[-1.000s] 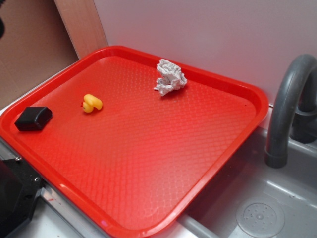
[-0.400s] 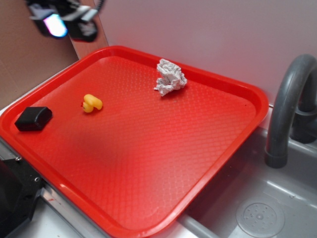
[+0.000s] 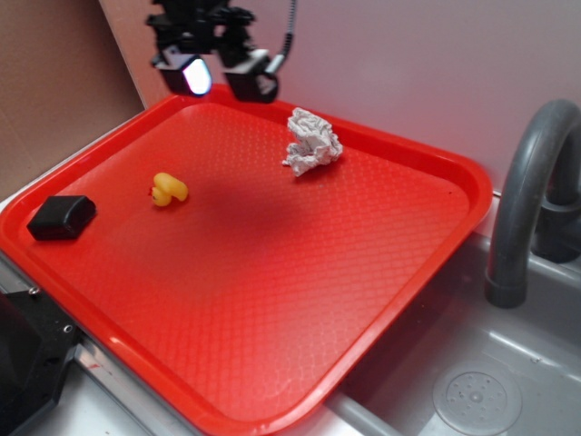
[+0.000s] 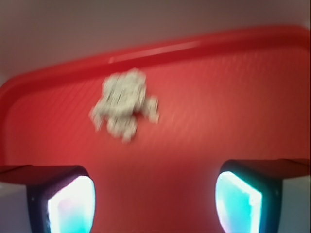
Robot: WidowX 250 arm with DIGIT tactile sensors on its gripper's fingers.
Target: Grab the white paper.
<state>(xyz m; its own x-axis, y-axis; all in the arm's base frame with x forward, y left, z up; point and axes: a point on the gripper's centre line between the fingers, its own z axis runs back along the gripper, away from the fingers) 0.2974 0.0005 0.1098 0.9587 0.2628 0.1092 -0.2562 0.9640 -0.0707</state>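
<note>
In the exterior view, a red plastic tray [image 3: 272, 300] with a textured surface is filling most of the frame, sitting beside a grey sink basin [image 3: 472, 381] at the lower right. A curved grey faucet [image 3: 526, 191] is rising at the right edge. The white paper [image 3: 311, 141], a crumpled, wrinkled ball, is lying on the tray near its far rim, in the upper middle of the frame. A small yellow toy duck [image 3: 169, 189] is sitting at the left of the tray, well apart from the paper, and a black rectangular block [image 3: 62, 217] is resting near the tray's left edge. The gripper [image 3: 221, 80] is hanging in the air at the upper left of the frame, above the tray's far corner and to the left of the paper, its jaws spread wide and holding nothing.

In the wrist view, which is blurred, the white paper [image 4: 123, 105] is showing in the upper left of centre on the red tray [image 4: 233, 97], close to the far rim. The two fingertips [image 4: 68, 204] are sitting in the bottom corners, far apart, with what seems to be a pale blue-green glow on their pads. The paper is lying ahead of the gap, apart from both.
</note>
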